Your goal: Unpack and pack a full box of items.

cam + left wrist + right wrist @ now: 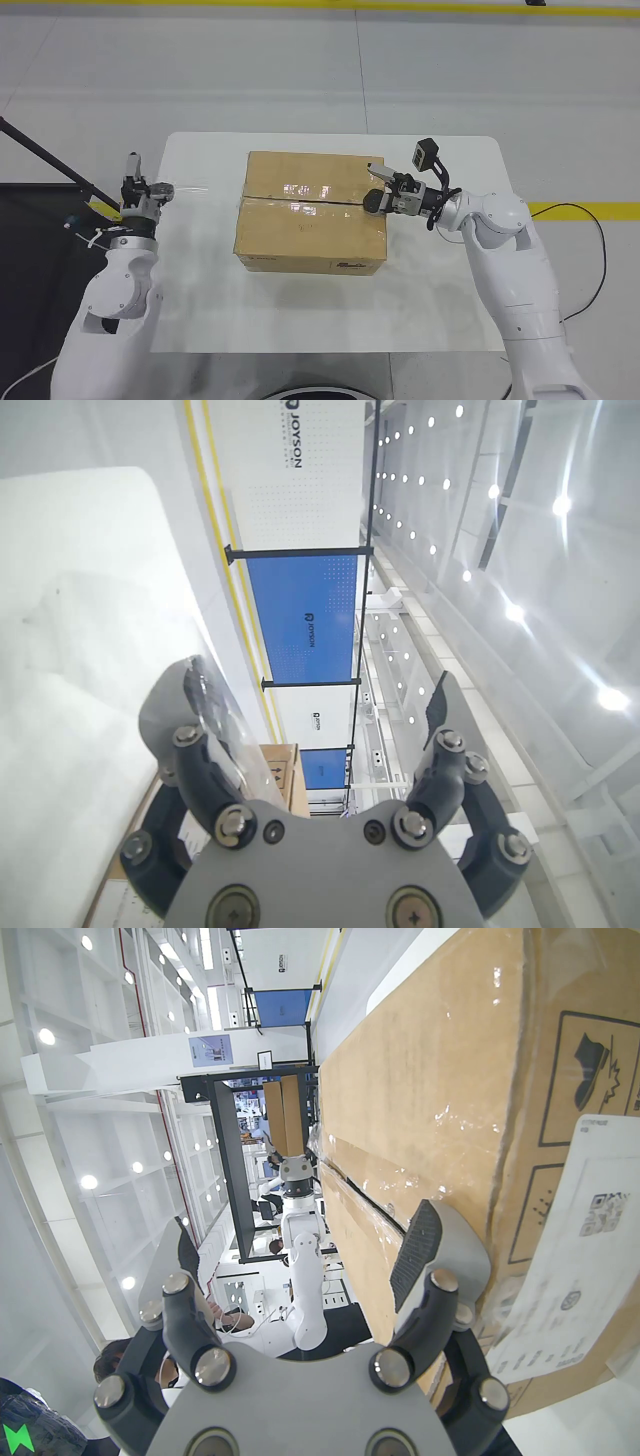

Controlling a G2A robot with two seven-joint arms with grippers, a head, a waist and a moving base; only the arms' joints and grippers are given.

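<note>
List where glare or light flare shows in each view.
Top view: white glints on the clear tape along the top of the box. Left wrist view: ceiling lights flare into long streaks. Right wrist view: small glints scattered over the same tape.

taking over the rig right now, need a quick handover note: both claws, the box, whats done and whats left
Claws: the left claw is open at the table's edge, away from the box, with a strip of clear film clinging to one finger. The right claw is open at the box's end by the centre seam, with one finger against the box top and nothing gripped.
Things: the box sits mid table with its flaps closed and glossy tape on top.
Done: apparently one strip of film peeled off.
Left: open the flaps, unpack, then repack.
</note>
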